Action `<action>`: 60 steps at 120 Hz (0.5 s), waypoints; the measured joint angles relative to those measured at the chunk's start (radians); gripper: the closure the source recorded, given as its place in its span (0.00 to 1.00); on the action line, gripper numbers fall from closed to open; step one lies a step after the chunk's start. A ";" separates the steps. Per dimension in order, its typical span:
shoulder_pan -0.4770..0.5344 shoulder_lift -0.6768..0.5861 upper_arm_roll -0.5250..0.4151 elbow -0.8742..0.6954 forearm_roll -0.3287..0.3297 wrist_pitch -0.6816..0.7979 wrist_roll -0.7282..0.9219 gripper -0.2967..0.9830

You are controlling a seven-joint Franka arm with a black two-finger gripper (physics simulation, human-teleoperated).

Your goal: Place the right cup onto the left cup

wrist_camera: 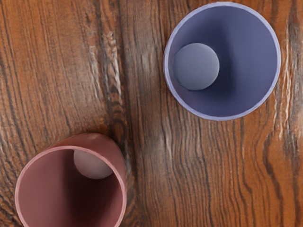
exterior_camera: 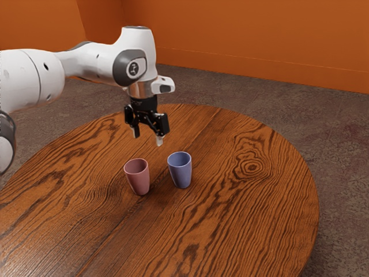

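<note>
My gripper [exterior_camera: 148, 137] hangs open, empty. Risk: pink cup [exterior_camera: 139, 180] and blue cup [exterior_camera: 181, 174] stand upright, close together; an off-centre descent could knock 1 over.

The dusky pink cup [exterior_camera: 139, 180] and the blue-violet cup [exterior_camera: 181, 174], both tapering toward their bases, stand upright on the wooden desk [exterior_camera: 253, 222], mouths up, near each other with a gap between.
</note>
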 joint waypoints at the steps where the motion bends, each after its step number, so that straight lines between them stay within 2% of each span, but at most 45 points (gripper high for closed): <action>1: 0.000 0.002 -0.002 0.000 -0.001 0.003 0.000 0.23; 34: 0.014 0.039 -0.040 -0.027 -0.019 0.096 -0.006 0.23; 60: 0.035 0.118 -0.045 0.048 -0.017 0.125 -0.003 0.23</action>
